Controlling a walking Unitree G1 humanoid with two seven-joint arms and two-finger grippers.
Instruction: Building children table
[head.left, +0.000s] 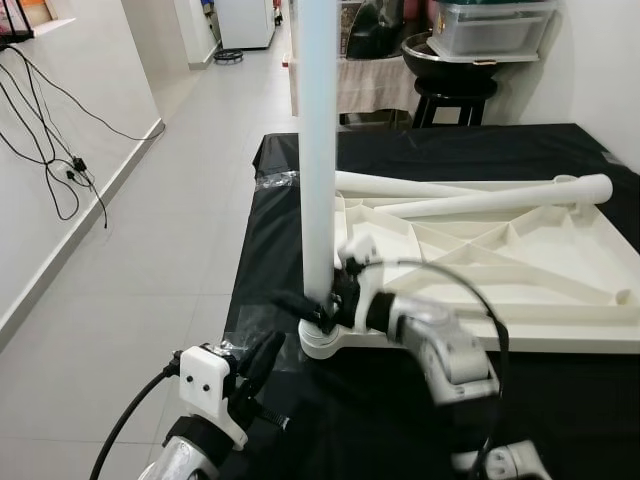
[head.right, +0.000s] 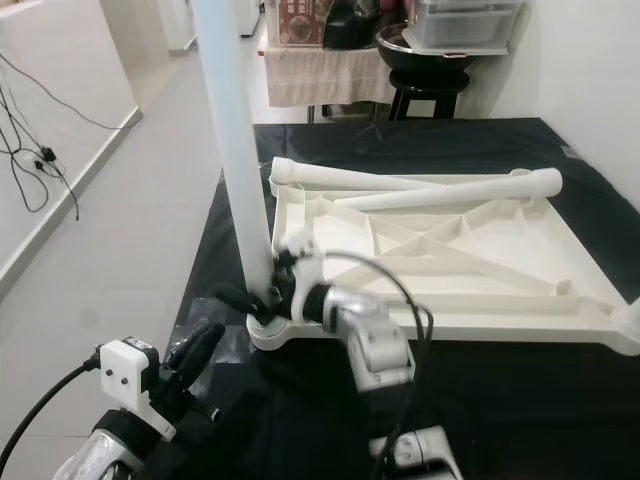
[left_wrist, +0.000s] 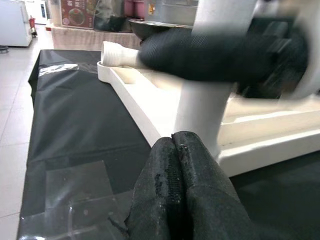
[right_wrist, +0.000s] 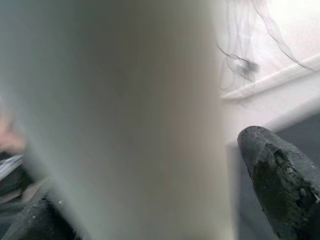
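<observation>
Leg: standing upright, long axis vertical, a smooth white plastic tube seated in the near-left corner socket of the tabletop
Tabletop: lying upside down, white moulded plastic, ribbed underside facing up, resting on the black sheet
Right gripper: reaching in from the right at the leg's base, its black fingers closing around the tube
Left gripper: hovering low just before the socket corner, textured black fingers pressing together, holding nothing
Spare legs: two white tubes lying crossed over the tabletop's far edge
Surroundings: grey tile floor on the left, black stool and plastic bins beyond
</observation>
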